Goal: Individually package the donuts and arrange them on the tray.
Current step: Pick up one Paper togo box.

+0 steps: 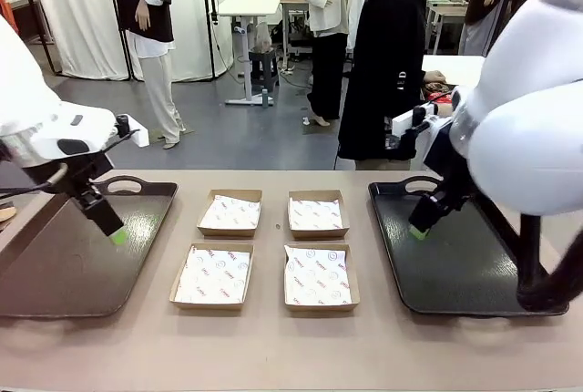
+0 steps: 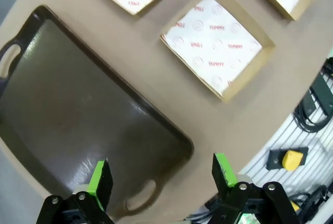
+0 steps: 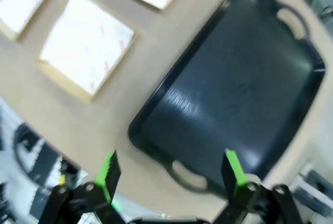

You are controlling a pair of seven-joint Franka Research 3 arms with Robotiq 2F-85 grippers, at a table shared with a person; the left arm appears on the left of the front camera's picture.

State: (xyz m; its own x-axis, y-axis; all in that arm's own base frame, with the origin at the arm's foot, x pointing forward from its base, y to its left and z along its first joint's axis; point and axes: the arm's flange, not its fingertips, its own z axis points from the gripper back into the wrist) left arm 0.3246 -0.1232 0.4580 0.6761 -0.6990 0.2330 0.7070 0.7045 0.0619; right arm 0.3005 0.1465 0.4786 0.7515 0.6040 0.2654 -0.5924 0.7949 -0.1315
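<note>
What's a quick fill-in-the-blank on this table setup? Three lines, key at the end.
1. ____ paper-lined boxes lie between the two trays.
2. The brown tray lies under the ____ gripper.
3. The right gripper hovers over the black tray with its jaws ____.
Missing words: four; left; open.
</note>
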